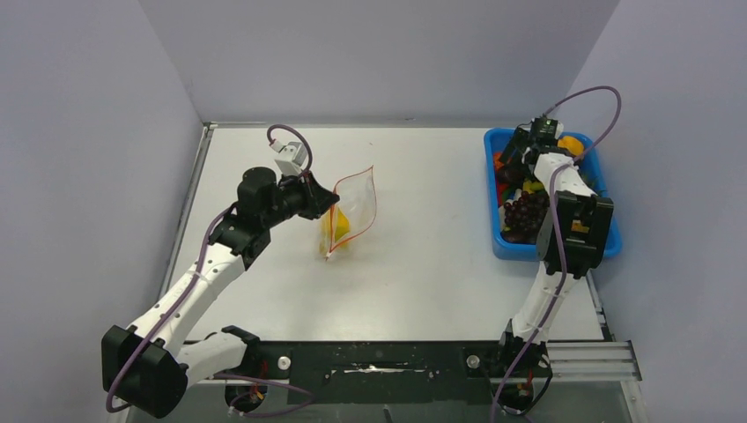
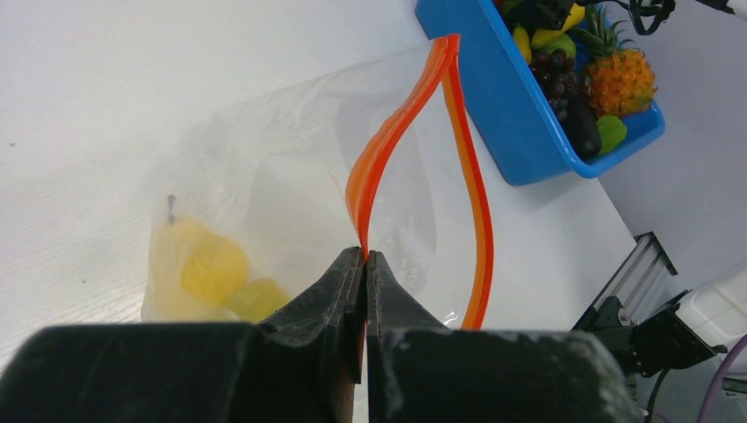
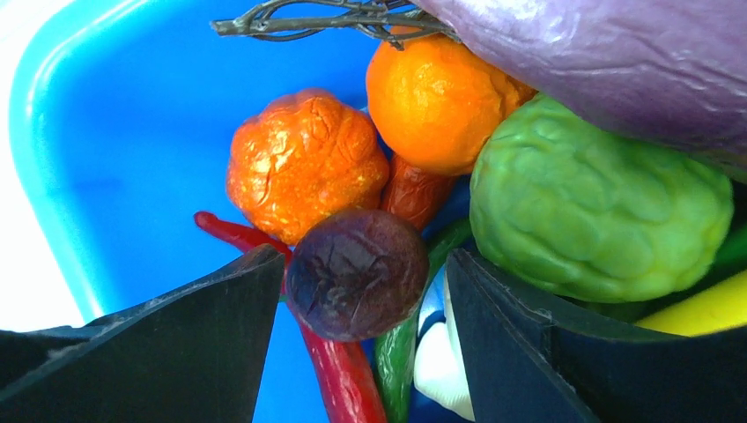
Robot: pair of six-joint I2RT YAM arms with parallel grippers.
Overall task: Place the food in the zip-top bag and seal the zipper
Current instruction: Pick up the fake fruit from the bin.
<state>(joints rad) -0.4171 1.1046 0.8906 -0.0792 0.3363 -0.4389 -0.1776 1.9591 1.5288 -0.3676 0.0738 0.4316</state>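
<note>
Top view: the clear zip-top bag (image 1: 351, 211) is standing mid-tabletop (image 1: 423, 264) with its mouth gaping and yellow food (image 1: 337, 226) lying inside. Bare tabletop is stretching between the bag and the blue bin (image 1: 490, 189).
Left wrist: the left hand (image 2: 364, 257) is pinching one lip of the red zipper (image 2: 388, 150), pressed together on it.
Right wrist: the right hand (image 3: 361, 291) is hanging spread inside the bin, with a dark purple piece (image 3: 357, 273) sitting between its fingers (image 3: 176, 326).

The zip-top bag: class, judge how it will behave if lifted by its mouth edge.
Probably floppy: the zip-top bag is thin clear film, and its zipper bows open beyond the left tool's pinch. Likely to sag bottom-heavy, since yellow food sits in its lower corner.
</note>
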